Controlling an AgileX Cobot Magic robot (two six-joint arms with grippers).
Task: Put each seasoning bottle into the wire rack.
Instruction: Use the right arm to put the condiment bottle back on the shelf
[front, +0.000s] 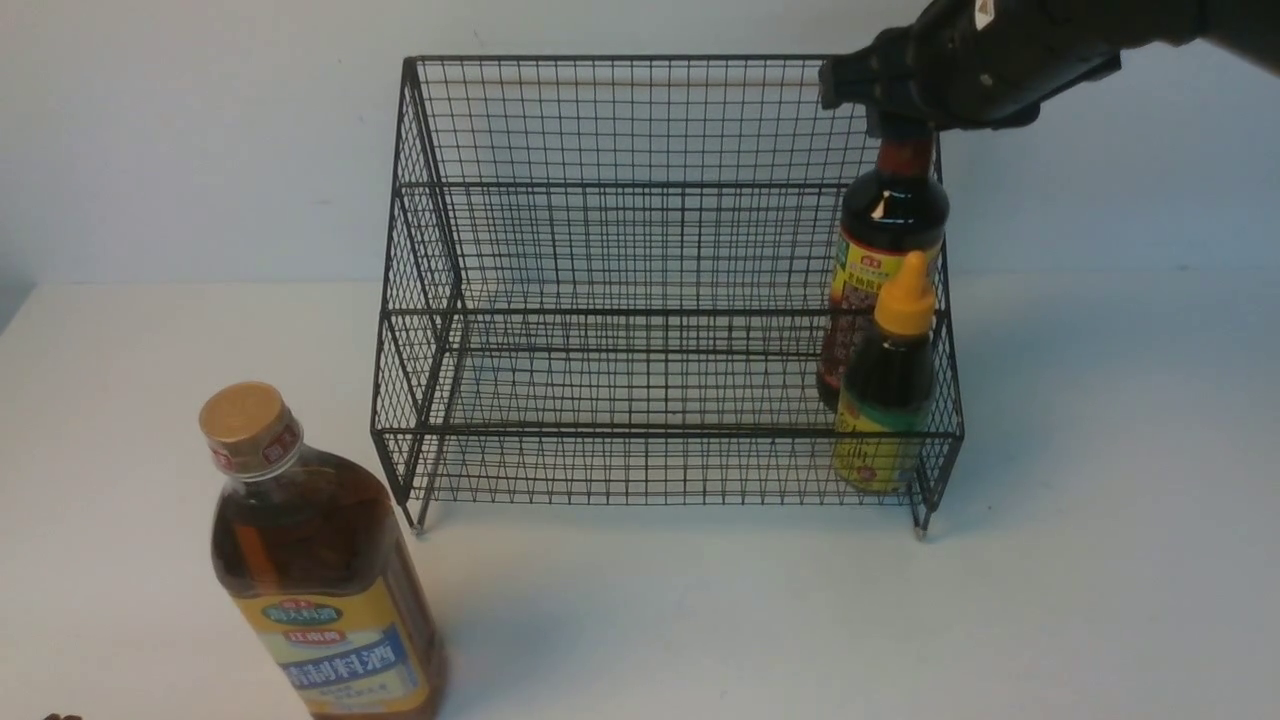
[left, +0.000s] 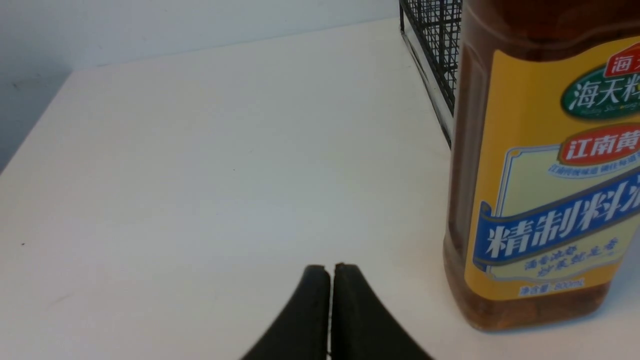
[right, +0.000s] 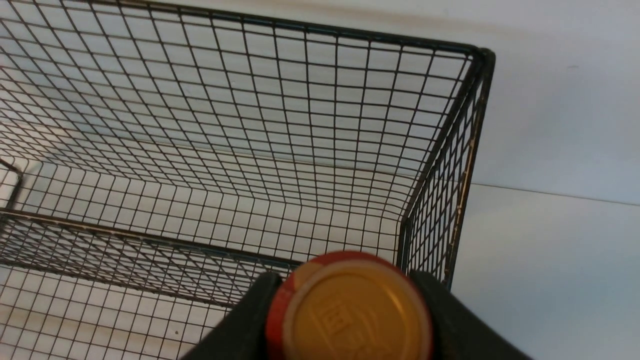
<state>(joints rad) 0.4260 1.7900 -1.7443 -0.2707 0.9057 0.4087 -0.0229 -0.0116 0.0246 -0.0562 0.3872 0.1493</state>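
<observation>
The slim dark bottle (front: 893, 215) stood upright in the wire rack (front: 640, 185); our right jaws pinched its cap, left jaws pressed together.

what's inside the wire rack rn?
Two bottles at the right end of the wire rack: the small yellow-capped bottle on the front tier, the slim dark bottle behind it, cap clamped in the right gripper. Its base is covered by the small bottle; touchdown unseen.

At the front view's upper right, the right gripper (front: 903, 125) clamps the slim dark bottle (front: 893, 215) by its cap; the left gripper (left: 330, 275) has its fingers pressed together.
</observation>
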